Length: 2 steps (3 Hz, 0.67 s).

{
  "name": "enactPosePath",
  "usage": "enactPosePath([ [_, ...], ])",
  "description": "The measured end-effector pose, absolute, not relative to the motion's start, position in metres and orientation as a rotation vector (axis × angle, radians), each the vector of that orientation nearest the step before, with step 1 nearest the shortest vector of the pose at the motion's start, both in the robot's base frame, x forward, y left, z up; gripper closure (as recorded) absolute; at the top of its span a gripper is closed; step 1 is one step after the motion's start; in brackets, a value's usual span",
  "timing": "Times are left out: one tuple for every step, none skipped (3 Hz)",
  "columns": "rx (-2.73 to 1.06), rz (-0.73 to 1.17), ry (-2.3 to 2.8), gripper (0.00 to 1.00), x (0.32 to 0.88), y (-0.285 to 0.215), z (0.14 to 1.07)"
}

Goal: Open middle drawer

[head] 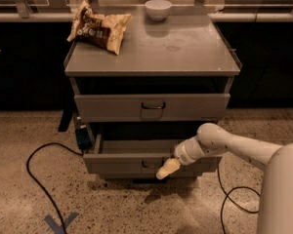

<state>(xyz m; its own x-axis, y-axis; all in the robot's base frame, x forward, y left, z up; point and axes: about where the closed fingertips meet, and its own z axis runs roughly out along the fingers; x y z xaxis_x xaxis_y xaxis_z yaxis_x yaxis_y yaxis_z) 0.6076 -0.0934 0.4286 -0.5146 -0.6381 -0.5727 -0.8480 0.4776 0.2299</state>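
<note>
The middle drawer (117, 164) of the grey metal cabinet (151, 50) stands pulled out toward me, its inside showing as a shallow grey tray. Its small dark wire handle (150, 165) is at the centre of the low front. My gripper (167, 169), cream-tipped on a white arm coming in from the right, is at the drawer front just right of the handle, touching or nearly touching it. The top drawer (151, 107), with a recessed plate under its handle, is shut above. The lowest drawer is mostly hidden under the open one.
A chip bag (98, 28) and a white bowl (158, 9) sit on the cabinet top. A black cable (36, 179) loops on the speckled floor at left, another cable (229, 199) at right. Blue tape (61, 223) marks the floor in front.
</note>
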Motion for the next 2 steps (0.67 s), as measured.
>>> enactPosePath([
  [-1.236, 0.769, 2.327, 0.0, 0.568, -0.1, 0.443],
  [-1.246, 0.808, 2.362, 0.0, 0.526, -0.107, 0.45],
])
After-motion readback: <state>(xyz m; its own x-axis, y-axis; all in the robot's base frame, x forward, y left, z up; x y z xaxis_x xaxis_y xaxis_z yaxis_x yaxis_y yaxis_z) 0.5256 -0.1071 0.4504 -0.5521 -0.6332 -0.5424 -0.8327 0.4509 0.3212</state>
